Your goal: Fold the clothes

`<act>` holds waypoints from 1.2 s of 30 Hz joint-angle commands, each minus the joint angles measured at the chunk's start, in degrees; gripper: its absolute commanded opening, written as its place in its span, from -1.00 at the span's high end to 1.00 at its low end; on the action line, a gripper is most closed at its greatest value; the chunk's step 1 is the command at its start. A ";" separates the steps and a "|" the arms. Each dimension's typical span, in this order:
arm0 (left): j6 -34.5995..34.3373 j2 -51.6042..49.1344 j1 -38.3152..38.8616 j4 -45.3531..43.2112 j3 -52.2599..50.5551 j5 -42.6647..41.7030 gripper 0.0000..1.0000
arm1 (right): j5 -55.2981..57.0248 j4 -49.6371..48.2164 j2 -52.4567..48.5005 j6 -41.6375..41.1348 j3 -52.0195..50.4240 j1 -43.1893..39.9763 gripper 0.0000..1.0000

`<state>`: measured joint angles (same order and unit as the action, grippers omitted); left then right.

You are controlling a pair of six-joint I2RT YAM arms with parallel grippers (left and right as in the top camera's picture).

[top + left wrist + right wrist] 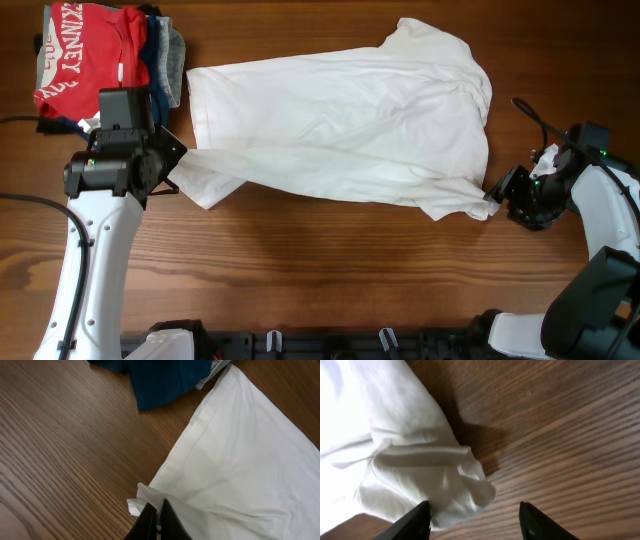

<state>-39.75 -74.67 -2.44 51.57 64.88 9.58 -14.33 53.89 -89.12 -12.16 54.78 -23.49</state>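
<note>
The white T-shirt (340, 125) lies spread across the middle of the wooden table, plain side up; no lettering or neck label shows. My left gripper (172, 170) is at the shirt's near-left corner, shut on a pinch of the white cloth (150, 502). My right gripper (497, 190) is at the shirt's near-right corner, where a bunched sleeve end (445, 485) lies. In the right wrist view its fingers (474, 515) are partly open, with the sleeve end just ahead of the left finger.
A stack of folded garments sits at the far left: a red T-shirt with white lettering (85, 55) on navy and grey pieces (165, 60). A navy garment edge (160, 380) shows in the left wrist view. Bare wood lies in front of the shirt.
</note>
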 commanded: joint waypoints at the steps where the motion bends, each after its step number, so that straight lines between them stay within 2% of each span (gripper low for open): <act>1: 0.52 0.31 -0.35 -0.11 0.48 0.35 0.92 | -0.92 -1.77 0.79 -2.03 -0.59 0.09 -0.15; 7: 0.52 0.31 -0.35 -0.11 0.48 0.35 0.92 | -3.30 -5.16 0.61 -3.48 -0.92 0.59 -0.09; 12: 0.52 0.31 -0.35 -0.11 0.48 0.37 0.92 | -3.96 -6.10 0.61 -6.54 -0.92 2.95 0.14; 15: 0.52 0.31 -0.35 -0.11 0.48 0.37 0.92 | -3.96 -5.29 0.61 -7.41 -0.92 5.09 0.35; 22: 0.52 0.31 -0.35 -0.11 0.48 0.37 0.92 | -1.31 -1.18 0.61 -7.34 -0.92 7.52 0.36; 25: 0.52 0.31 -0.35 -0.11 0.48 0.35 0.92 | 1.60 0.44 0.61 -7.32 -0.92 7.52 0.30; 36: 0.52 0.28 -0.35 0.13 0.48 0.37 0.92 | 2.56 -0.85 0.46 -7.17 -1.46 7.52 0.21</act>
<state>-39.75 -74.67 -2.44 51.62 64.88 9.58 -13.02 53.32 -89.12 -19.07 54.46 -16.16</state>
